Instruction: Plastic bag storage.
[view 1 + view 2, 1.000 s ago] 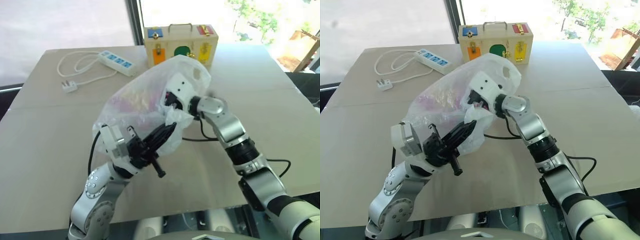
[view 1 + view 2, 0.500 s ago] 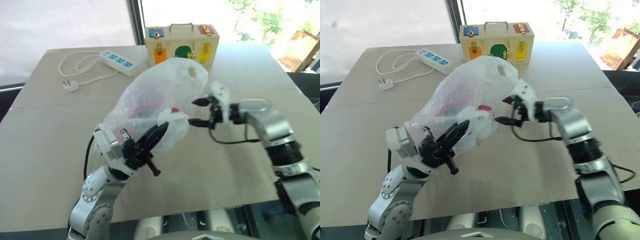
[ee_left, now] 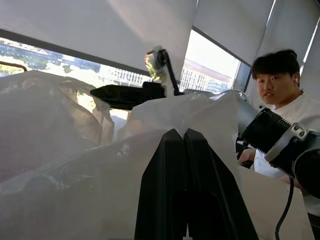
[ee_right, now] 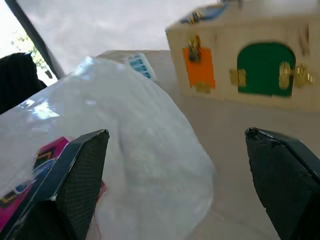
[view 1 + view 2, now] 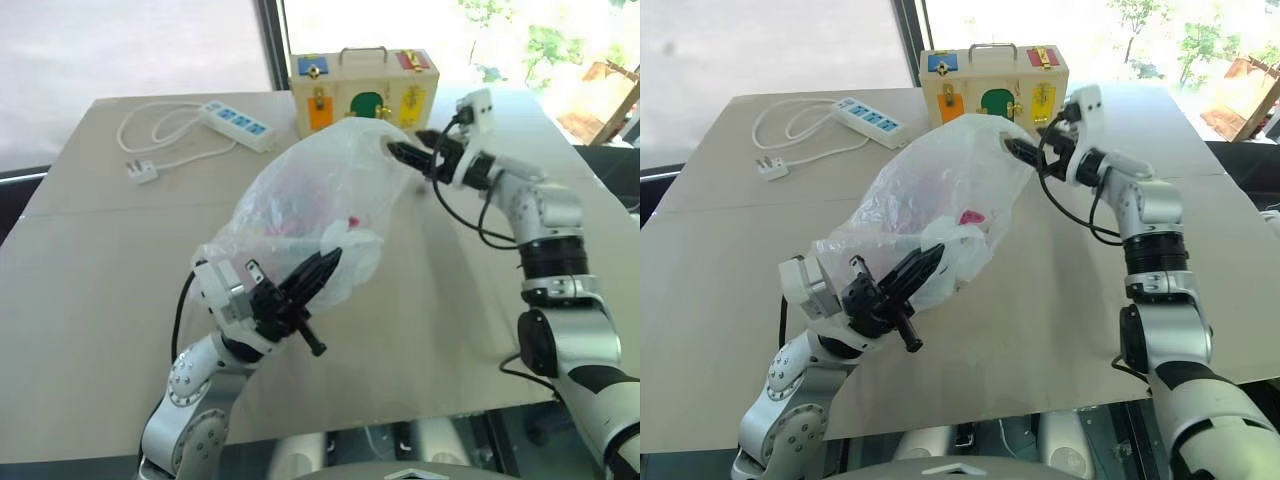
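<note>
the left gripper (image 5: pixel 312 278) is clenched on a fold of the plastic bag (image 5: pixel 310 205), which is held above the table (image 5: pixel 90 270) and billows up from it toward the right gripper (image 5: pixel 408 152). the right gripper is spread wide, released, its fingertips just beside the bag's upper end.

Bright daylight floods from the windows (image 5: pixel 400 20) behind (blown out white); right wrist view blurred.

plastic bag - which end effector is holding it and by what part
The left end effector pinches the plastic bag at its lower near edge; the right end effector is open, holding nothing.
</note>
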